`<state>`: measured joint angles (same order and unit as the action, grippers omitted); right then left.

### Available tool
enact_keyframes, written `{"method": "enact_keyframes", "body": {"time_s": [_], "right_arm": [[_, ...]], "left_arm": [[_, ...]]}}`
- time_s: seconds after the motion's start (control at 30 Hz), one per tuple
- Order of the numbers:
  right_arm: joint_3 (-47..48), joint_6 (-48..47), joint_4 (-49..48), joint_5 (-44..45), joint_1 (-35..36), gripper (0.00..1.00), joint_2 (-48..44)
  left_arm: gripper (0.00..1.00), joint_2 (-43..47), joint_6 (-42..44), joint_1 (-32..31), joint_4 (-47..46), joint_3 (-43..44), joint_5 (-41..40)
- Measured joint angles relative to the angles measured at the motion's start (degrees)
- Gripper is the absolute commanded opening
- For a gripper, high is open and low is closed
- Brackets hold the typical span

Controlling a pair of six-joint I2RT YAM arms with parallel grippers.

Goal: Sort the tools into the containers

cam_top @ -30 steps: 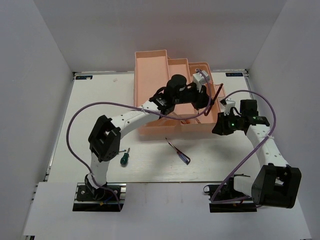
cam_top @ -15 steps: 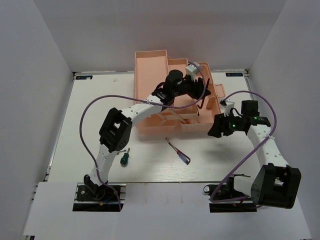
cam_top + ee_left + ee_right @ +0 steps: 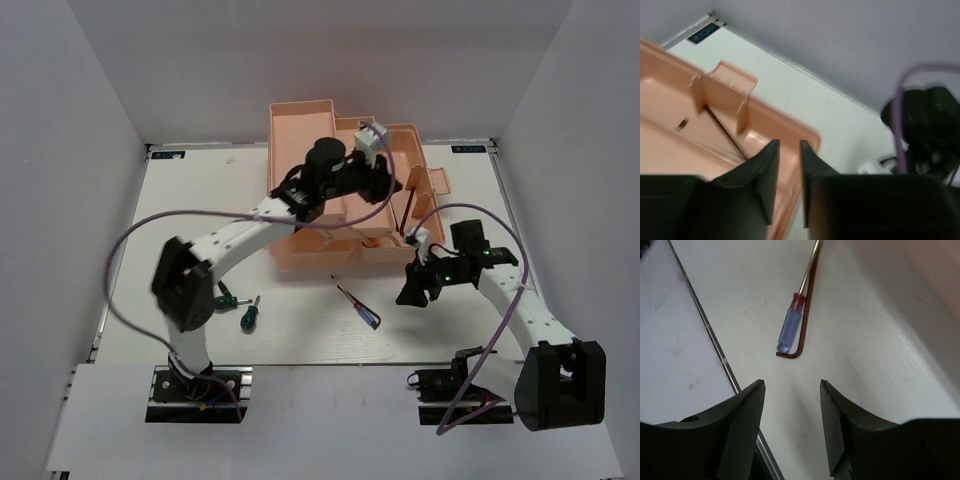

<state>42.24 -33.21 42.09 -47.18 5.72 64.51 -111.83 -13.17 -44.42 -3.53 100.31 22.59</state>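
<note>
— While the blue-handled screwdriver [image 3: 789,331] lies on the desk [image 3: 865,365] beside the salmon plastic toolbox [image 3: 272,140], a thin L-shaped hex key [image 3: 808,315] touching it, which step?

— Pickup, I judge. My right claw [image 3: 791,385] hangs above them, jaws apart, empty; my left claw [image 3: 789,150], slightly parted, holds nothing over the toolbox. Next: descend, pinch that smooth translucent handle.

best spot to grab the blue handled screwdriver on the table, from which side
Take the screwdriver by its blue handle, probably from straight above with jaws across its width: it lies flat on the table and the handle is thickest. A hex key lies close along one side, so that jaw has little room.
</note>
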Motion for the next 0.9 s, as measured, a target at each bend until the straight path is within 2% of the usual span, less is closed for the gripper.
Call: {"method": "enact_keyframes", "body": {"time_s": [0.03,0.07,0.1,0.13,0.2,0.23,0.3,0.37,0.43,0.6,0.9], "right_arm": [[-1.11,-0.04,-0.55,1.49,2.84,0.54,-0.44],[-1.99,0.02,-1.40,3.13,5.25,0.54,-0.55],[-2.58,0.37,-2.43,4.57,8.11,0.54,-0.39],[-2.95,0.90,-3.52,6.80,10.91,0.57,-0.09],[-2.97,2.32,-6.03,11.39,16.83,0.58,1.25],[-2.97,3.26,-7.67,14.27,18.67,0.58,1.86],[-2.69,5.03,-10.19,18.82,24.94,0.56,5.03],[-1.99,6.86,-11.87,23.02,28.50,0.50,8.20],[-0.63,8.79,-13.20,27.45,30.42,0.44,11.61],[3.02,12.52,-16.13,35.80,31.95,0.44,17.31],[3.10,13.99,-17.27,37.92,33.46,0.44,19.21]], "left_arm": [[0.13,5.92,1.14,-0.46,1.68,-5.95,-1.36],[0.10,12.11,1.86,-0.81,3.15,-11.85,-2.97],[0.11,18.16,2.49,-1.20,4.76,-17.20,-4.76],[0.18,25.62,2.89,-1.66,6.10,-23.39,-7.54],[0.39,39.93,2.51,-2.08,8.55,-33.94,-13.94],[0.58,46.71,1.29,-2.03,10.12,-38.56,-17.59],[0.68,58.88,-2.10,-1.79,13.75,-46.84,-24.81],[0.69,67.82,-6.10,-1.60,18.69,-53.44,-31.12],[0.69,72.32,-9.35,-1.53,22.86,-58.45,-35.34],[0.69,75.08,-13.94,-1.53,32.37,-64.35,-40.13],[0.74,77.02,-15.65,-1.53,34.03,-65.75,-41.16]]}}
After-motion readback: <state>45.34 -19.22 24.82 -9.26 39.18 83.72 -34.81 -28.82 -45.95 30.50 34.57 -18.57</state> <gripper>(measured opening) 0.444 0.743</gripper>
